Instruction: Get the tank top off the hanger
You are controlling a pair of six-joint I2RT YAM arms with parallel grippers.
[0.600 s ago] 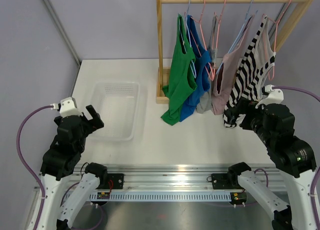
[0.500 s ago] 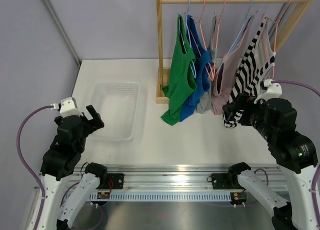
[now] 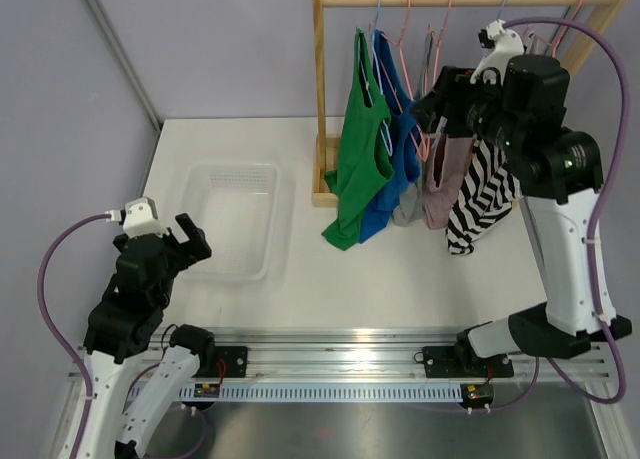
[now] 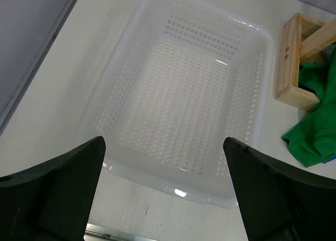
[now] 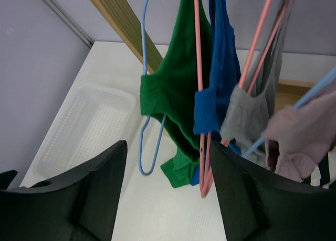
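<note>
Tank tops (image 3: 440,184) all hang on their hangers (image 5: 198,94) along the wooden rack (image 3: 320,89), green to striped; right gripper (image 3: 437,94) has risen from the striped top's (image 3: 485,194) hem to hanger height near the pink and grey tops, jaws wide, holding nothing; left gripper (image 4: 163,146) unmoved, jaws wide above the basket (image 4: 173,188).

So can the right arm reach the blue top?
Probably yes. Its open fingers point just left of the blue top, with thin blue and pink hangers crossing in front.
</note>
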